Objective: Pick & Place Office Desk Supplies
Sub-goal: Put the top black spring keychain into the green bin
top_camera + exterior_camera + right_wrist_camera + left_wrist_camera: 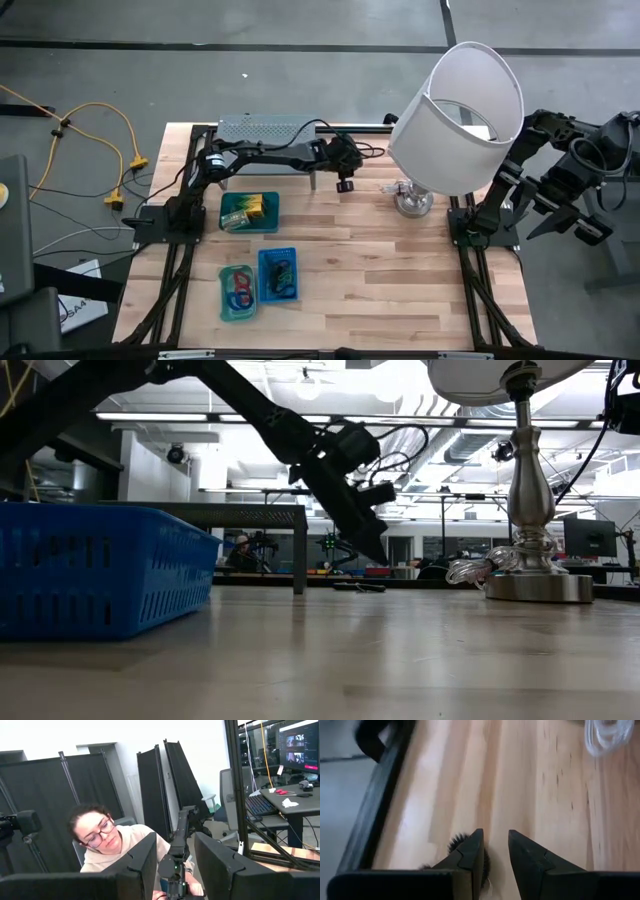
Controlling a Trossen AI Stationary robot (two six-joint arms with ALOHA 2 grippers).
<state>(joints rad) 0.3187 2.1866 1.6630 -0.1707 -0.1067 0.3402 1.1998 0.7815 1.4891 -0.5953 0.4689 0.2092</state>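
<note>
Wooden table (400, 270), overhead: left gripper (346, 183) reaches to mid-table beside the grey perforated rack (262, 129); right gripper (590, 215) hangs off the table's right edge, to the right of the white-shaded lamp (458, 115). Supplies sit in three trays: yellow-green packets (250, 208), black loops (279, 273), red and blue rings (237, 287).

Low view: left gripper tip just above the tabletop; blue basket (95, 565) at left.

Left wrist: jaws parted, holding nothing; a small dark, round, bristly thing, possibly a brush, lies beside one finger.

Right wrist: jaws parted, empty; a person (107, 845) seated beyond.
</note>
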